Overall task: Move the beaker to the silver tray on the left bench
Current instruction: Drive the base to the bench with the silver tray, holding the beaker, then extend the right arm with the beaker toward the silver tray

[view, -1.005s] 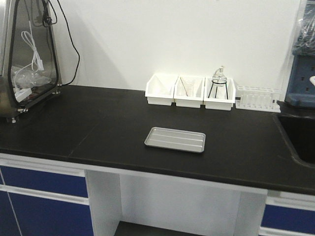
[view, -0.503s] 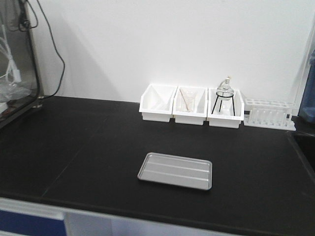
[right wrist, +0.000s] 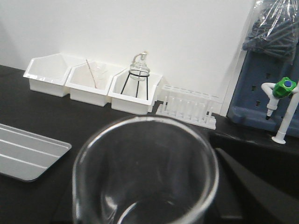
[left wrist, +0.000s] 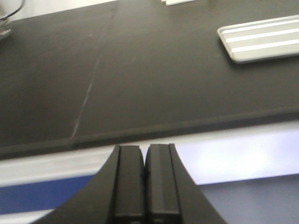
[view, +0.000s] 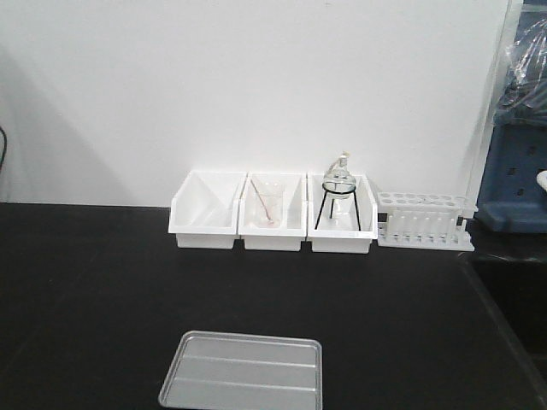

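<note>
The clear, empty beaker (right wrist: 145,179) fills the lower part of the right wrist view. My right gripper (right wrist: 147,207) is shut on it, with a dark finger (right wrist: 243,186) against its right side. It hangs above the black left bench (view: 85,282). The silver tray (view: 244,374) lies flat near the bench's front edge, to the left of the beaker as the silver tray (right wrist: 25,156) shows in the right wrist view. My left gripper (left wrist: 145,182) is shut on nothing, in front of the bench edge, with the silver tray (left wrist: 261,39) far off to its upper right.
Three white bins stand against the back wall: an empty one (view: 205,220), one holding a beaker with a rod (view: 272,220), one with a flask on a black tripod (view: 340,224). A test tube rack (view: 423,220), a blue rack (view: 513,184) and a green-knobbed tap (right wrist: 284,88) stand to the right.
The front view has moved closer to the bench and turned right. The tray now sits at the bottom edge, and the cabinet on the left has left the view.
</note>
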{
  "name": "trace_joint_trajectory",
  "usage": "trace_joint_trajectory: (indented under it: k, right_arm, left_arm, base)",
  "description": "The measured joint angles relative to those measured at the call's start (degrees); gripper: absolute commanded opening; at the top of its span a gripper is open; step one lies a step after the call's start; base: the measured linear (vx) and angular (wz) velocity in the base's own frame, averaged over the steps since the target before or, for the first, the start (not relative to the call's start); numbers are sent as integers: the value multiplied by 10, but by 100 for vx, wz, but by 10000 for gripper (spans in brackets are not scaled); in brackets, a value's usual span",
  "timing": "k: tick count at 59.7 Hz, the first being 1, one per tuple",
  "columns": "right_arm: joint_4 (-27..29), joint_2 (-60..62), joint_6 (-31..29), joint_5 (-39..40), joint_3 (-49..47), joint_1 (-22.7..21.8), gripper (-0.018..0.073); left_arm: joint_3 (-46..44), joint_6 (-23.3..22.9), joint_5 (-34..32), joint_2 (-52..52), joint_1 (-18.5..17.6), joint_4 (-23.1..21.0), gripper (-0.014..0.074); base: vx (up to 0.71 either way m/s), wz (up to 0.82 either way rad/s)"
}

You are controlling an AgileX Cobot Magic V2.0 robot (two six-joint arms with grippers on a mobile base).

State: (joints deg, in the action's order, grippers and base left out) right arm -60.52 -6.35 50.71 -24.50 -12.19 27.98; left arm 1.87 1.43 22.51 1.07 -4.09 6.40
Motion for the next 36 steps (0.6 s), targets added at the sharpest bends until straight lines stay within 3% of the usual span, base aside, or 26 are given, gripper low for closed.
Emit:
trace_joint_trajectory:
  k: [36]
  right_arm:
    - [0,0,0,0,0,0,-11]
  left_arm:
    - [0,0,0,0,0,0,1]
  base:
    - [20,-14]
